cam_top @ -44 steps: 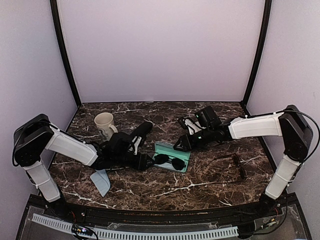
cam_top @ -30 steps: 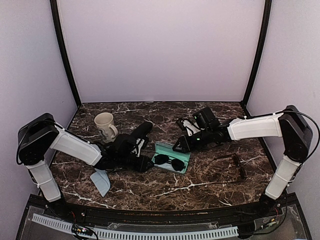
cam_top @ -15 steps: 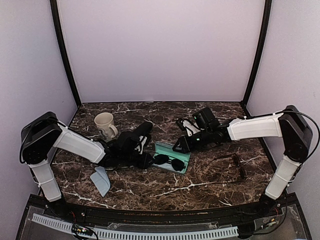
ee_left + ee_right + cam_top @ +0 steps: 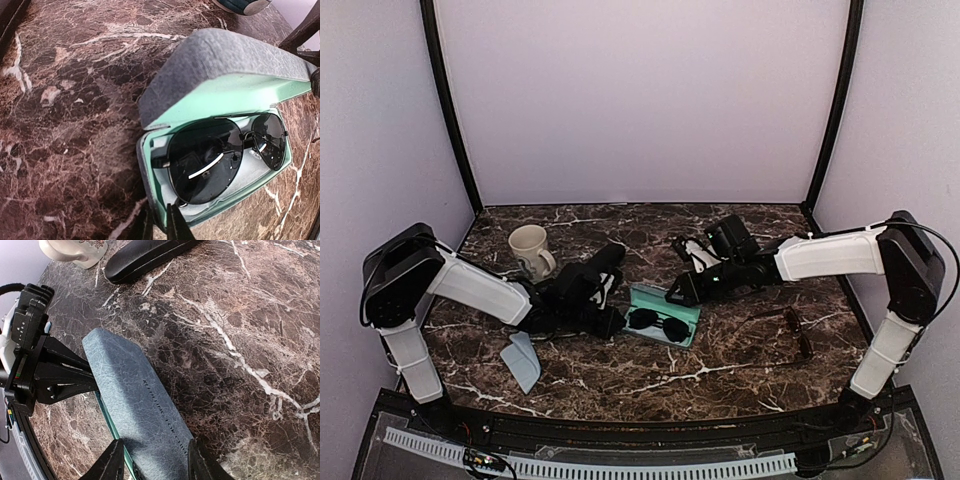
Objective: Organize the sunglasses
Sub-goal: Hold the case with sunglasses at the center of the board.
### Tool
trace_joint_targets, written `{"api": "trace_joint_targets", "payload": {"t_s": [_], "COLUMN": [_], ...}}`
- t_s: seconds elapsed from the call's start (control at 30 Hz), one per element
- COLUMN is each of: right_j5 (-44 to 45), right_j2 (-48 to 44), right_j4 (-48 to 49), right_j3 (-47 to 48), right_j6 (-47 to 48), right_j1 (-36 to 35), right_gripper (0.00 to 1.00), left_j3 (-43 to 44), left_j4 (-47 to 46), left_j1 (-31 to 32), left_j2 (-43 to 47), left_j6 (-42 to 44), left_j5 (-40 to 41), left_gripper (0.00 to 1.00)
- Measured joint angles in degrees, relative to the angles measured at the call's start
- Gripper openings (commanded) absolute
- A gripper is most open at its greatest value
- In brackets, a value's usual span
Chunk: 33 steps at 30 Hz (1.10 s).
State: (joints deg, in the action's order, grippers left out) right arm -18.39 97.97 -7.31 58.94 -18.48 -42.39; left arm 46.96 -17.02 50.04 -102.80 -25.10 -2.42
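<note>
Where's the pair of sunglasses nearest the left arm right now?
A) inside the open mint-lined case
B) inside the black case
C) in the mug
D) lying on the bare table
A: the sunglasses lie lenses up in the open case, on its mint lining.

Cream mug [image 4: 528, 250] rear left, black case [image 4: 150, 255] beside; mint-lined case [image 4: 642, 296] open, centre.

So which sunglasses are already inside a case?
The dark-lensed, thin-framed pair lying in the open blue-grey case with the mint-green lining. The other thin dark pair lies bare on the brown marble table, off to the right.
</note>
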Motion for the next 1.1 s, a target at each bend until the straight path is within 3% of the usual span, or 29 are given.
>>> {"api": "trace_joint_targets", "payload": {"t_s": [0.77,1.1], "right_j5": [0.04,3.85], "right_j2": [-0.04,-1.66], "right_j4": [-0.04,-0.13], "right_j3": [-0.50,-1.60], "right_j6": [0.68,1.33], "right_j1": [-2.32,-4.81], "right_gripper": [0.42,0.32], "left_j3": [0.26,1.20], "left_j4": [0.15,1.42], "left_j1": [1.66,3.06], "left_j2": [0.00,-0.33], "left_j6": [-1.51,-2.03], "left_j5": [5.05,8.48], "left_gripper": [0.00,0.00]}}
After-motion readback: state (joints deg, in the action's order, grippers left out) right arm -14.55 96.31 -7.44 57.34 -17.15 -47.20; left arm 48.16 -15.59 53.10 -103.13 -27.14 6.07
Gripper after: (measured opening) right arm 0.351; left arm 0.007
